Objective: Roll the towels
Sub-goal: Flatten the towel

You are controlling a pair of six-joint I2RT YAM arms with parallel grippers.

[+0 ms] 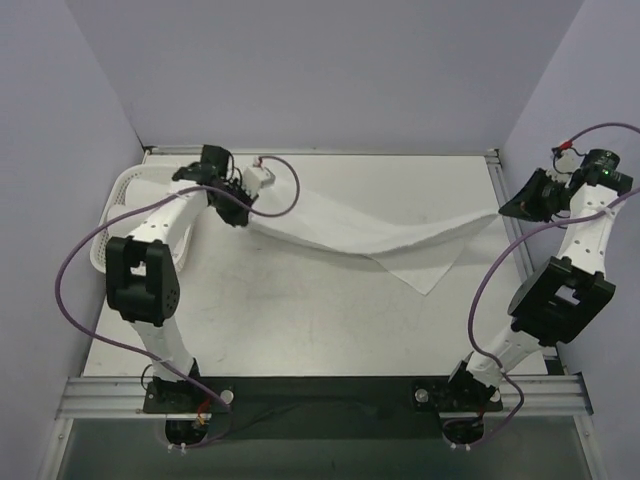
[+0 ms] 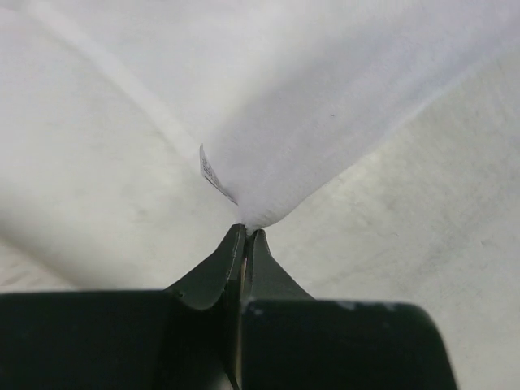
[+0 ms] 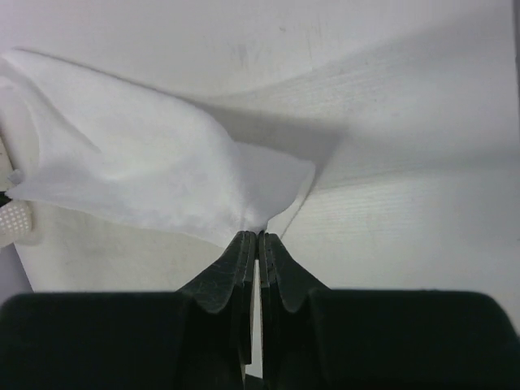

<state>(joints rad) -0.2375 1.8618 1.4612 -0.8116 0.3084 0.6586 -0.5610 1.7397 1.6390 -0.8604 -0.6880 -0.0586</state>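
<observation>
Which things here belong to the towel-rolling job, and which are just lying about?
Job: towel, pinched by the left end effector at one end and the right end effector at the other.
Lying about: white lattice basket at the left edge of the table.

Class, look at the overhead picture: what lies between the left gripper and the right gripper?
The top external view shows one white towel stretched between the left gripper and the right gripper, each with jaws shut on an end.

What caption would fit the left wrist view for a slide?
Left gripper shut on the white towel, its small label just beside the pinch.
</observation>
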